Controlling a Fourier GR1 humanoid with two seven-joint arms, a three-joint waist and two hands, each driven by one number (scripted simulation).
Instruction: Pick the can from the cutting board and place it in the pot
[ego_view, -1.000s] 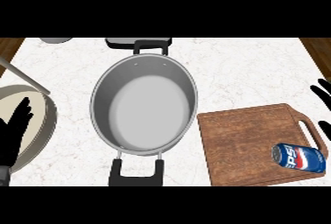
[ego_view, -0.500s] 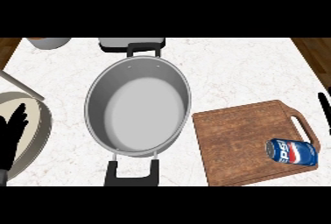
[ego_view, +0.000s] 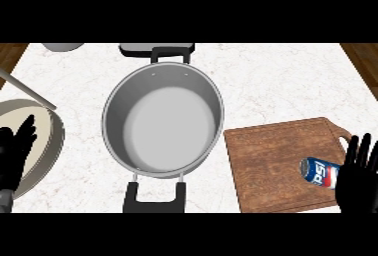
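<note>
On the marbled counter (ego_view: 280, 80) the can (ego_view: 319, 172) lies sideways on the cutting board (ego_view: 277, 165), right of the pot (ego_view: 164, 122), touching the spread, empty right robot hand (ego_view: 359, 175), so a nudge might roll it off.

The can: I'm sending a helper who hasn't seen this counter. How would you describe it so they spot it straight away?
Look for the brown wooden cutting board on the marble counter, right of the big grey pot. The can lies on its side near the board's right edge, beside the right hand. It is the only blue, red and white thing there.
</note>
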